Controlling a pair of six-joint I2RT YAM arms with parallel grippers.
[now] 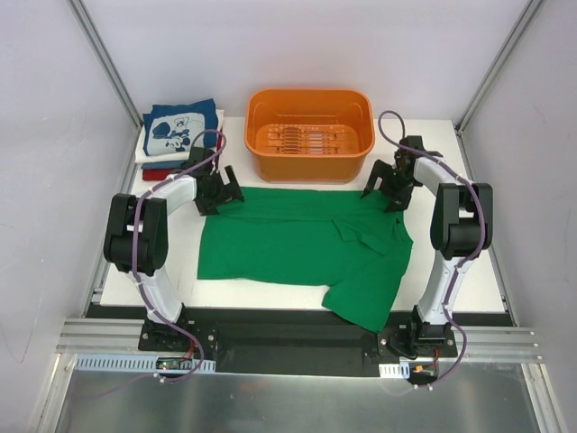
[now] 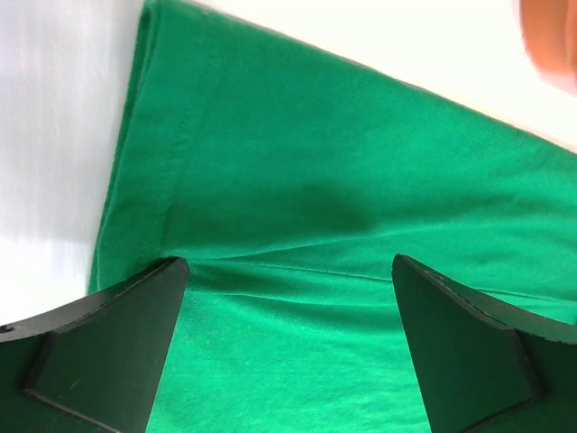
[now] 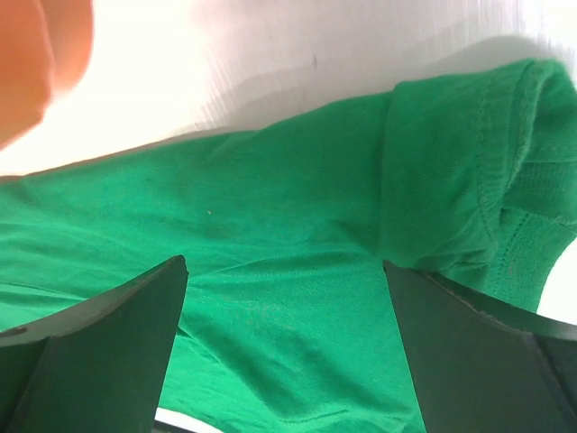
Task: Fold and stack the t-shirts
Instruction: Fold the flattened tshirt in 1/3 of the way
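Mostly flat green t-shirt (image 1: 288, 239) — right side rumpled; left gripper (image 1: 219, 192), right gripper (image 1: 389, 189) both spread wide.

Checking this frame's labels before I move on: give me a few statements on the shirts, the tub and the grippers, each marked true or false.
1. The green shirt lies spread out on the table. True.
2. The left gripper is shut on the green shirt's edge. False: its jaws stand wide open over the cloth and hold nothing.
3. The orange tub stands beyond the green shirt's far edge. True.
4. The folded stack sits at the table's far right corner. False: it sits at the far left corner, left of the tub.
5. The right gripper is open above the green shirt. True.
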